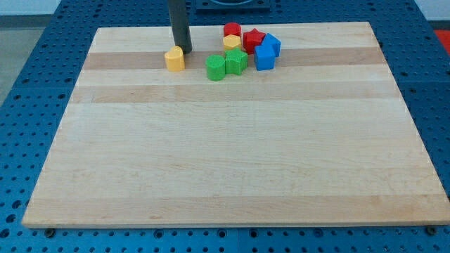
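Contact, or something very near it, is showing between the tip point(184, 50) of the dark rod and the lone yellow block point(174, 59). The tip is standing just beyond that block, at its upper right corner as the view has it, and from here I cannot tell whether a sliver of gap is separating them. The rod is ending bare: it has nothing to open or close and is carrying nothing, only resting its end at board height.

Everything else is lying to the right of the lone yellow block, apart from it. Nearest is a green block point(215, 67), sitting slightly lower in the view than the lone yellow one, with a second green block point(236, 61) touching it on the far side. Further right, a blue cube point(264, 56) is sitting just short of that second green block, and another blue block point(271, 44) is sitting just behind the cube. Up and to the right of the lone yellow block, a red block point(232, 30) with a rounded look is sitting at the back of the cluster, a small yellow block point(231, 42) is nestling just in front of it, and a second red block point(254, 39), its shape hard to make out, is crowding in beside the blues.

All of them are sitting on a pale wooden board point(225, 154), which is lying on a blue perforated table point(42, 84).
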Robot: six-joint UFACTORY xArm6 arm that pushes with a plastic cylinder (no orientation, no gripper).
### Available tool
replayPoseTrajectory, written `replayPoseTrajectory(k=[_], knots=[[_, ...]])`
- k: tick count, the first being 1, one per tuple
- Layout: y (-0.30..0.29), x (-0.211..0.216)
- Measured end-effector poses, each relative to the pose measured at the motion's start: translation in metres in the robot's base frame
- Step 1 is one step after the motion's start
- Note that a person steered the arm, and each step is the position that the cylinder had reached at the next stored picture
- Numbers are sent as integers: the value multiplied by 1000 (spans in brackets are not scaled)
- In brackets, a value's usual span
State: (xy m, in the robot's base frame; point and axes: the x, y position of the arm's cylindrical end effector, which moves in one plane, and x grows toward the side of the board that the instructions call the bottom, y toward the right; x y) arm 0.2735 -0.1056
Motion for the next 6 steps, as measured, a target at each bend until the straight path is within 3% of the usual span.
replayPoseTrajectory(k=[3, 4, 6], knots=[[-25, 59], [-32, 41], [-30, -46]])
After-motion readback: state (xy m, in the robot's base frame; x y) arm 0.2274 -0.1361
